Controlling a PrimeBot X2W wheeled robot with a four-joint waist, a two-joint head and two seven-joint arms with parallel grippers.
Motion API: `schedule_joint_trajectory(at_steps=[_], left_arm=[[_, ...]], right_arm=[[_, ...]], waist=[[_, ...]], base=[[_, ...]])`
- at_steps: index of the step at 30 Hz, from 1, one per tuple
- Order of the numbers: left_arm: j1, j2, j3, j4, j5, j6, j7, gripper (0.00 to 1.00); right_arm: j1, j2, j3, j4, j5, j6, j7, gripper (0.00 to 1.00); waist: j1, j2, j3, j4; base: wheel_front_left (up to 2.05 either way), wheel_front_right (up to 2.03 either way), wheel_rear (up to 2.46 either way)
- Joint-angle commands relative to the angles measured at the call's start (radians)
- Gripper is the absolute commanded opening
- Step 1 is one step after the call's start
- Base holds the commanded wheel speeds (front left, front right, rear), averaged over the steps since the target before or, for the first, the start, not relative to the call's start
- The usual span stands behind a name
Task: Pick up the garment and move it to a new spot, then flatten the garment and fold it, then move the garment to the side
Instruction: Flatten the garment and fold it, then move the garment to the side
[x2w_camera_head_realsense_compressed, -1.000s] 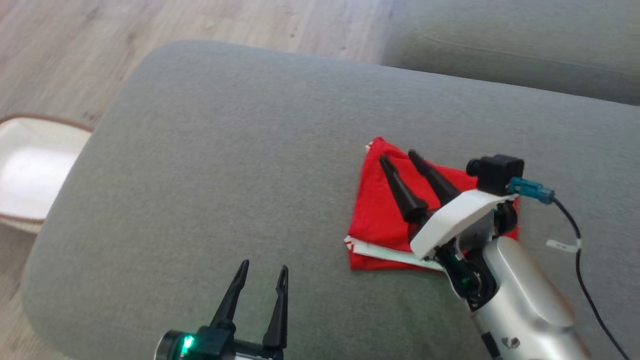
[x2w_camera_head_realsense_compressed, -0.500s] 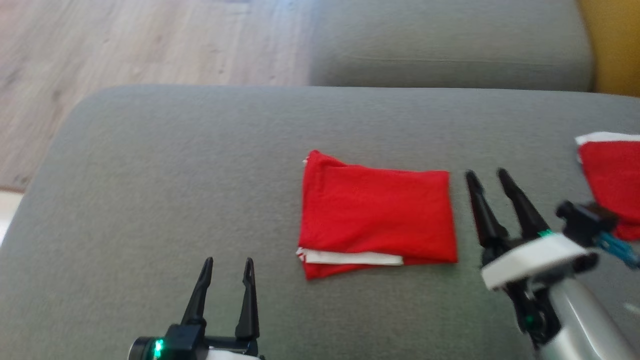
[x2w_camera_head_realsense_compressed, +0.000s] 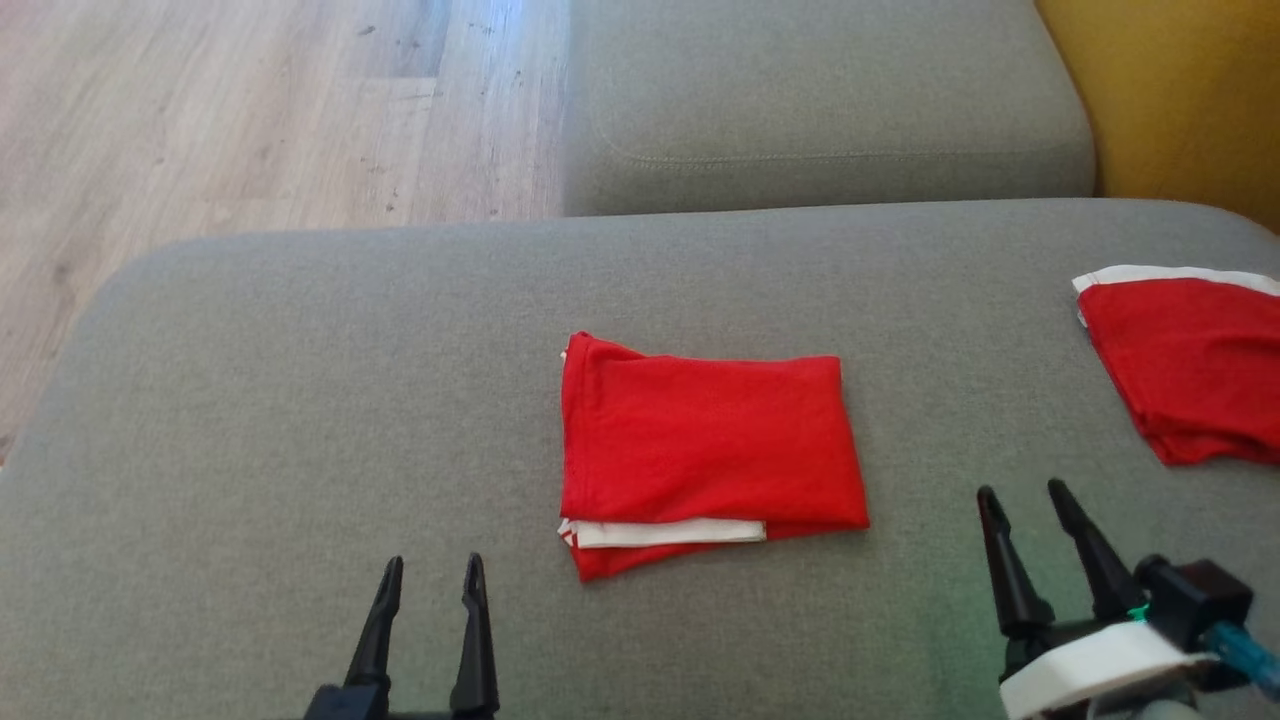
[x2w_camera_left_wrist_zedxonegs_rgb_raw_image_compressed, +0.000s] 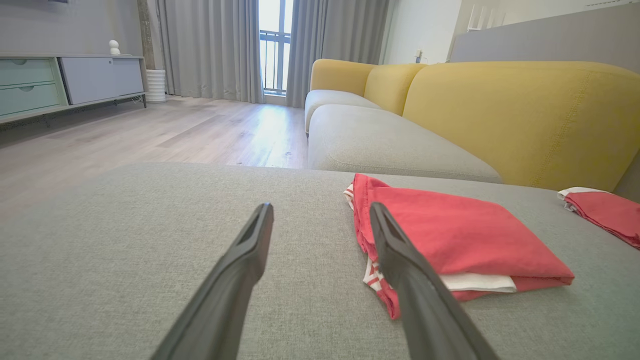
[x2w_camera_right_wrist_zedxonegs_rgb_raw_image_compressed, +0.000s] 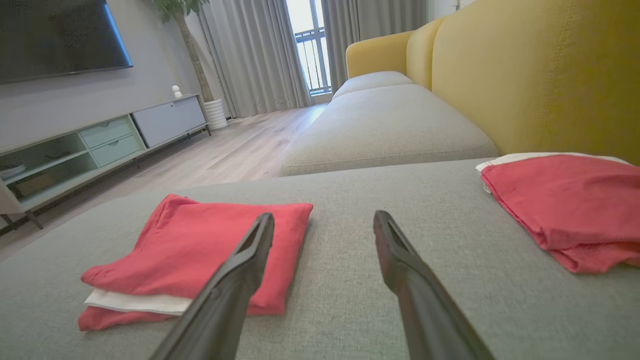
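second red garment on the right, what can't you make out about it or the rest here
- Second red garment: its right part is cut off by the right edge in the head view, full shape unknown.
- Folded red garment: inner layers hidden under its top layer; in the left wrist view a finger of the left gripper covers its near corner.
- Small white object on the cabinet, left wrist view: too small to identify.
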Motion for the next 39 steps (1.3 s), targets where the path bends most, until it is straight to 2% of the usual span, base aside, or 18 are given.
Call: schedule_joint_trajectory(at_steps=[1,7,20,30,39], left_arm=[[-0.016,-0.006,0.044,-0.035,0.006,0.008,-0.010,1.00],[-0.001,-0.007,0.056,-0.047,0.022,0.003,-0.010,1.00],[0.001,-0.008,0.054,-0.044,0.036,-0.008,-0.010,1.00],[0.000,-0.009,0.050,-0.050,0.040,-0.007,-0.010,1.00],[-0.024,-0.009,0.039,-0.060,0.038,-0.007,-0.010,1.00]], right_arm=[[-0.021,0.000,0.008,-0.024,-0.014,-0.001,-0.013,1.00],[0.002,0.037,-0.001,-0.031,-0.039,-0.001,-0.014,1.00],[0.040,0.062,-0.012,-0.030,-0.045,-0.001,-0.014,1.00],[0.054,0.061,-0.011,-0.034,-0.046,-0.001,-0.014,1.00],[0.034,0.052,-0.011,-0.023,-0.041,-0.001,-0.014,1.00]], waist=[[0.0001,0.0000,-0.005,-0.002],[0.0001,0.0000,-0.016,-0.002],[0.0001,0.0000,-0.025,0.009],[0.0001,0.0000,-0.015,0.011],[0.0001,0.0000,0.040,0.031]], base=[[0.00,0.00,0.00],[0.00,0.00,0.00],[0.00,0.00,0.00],[0.00,0.00,0.00],[0.00,0.00,0.00]])
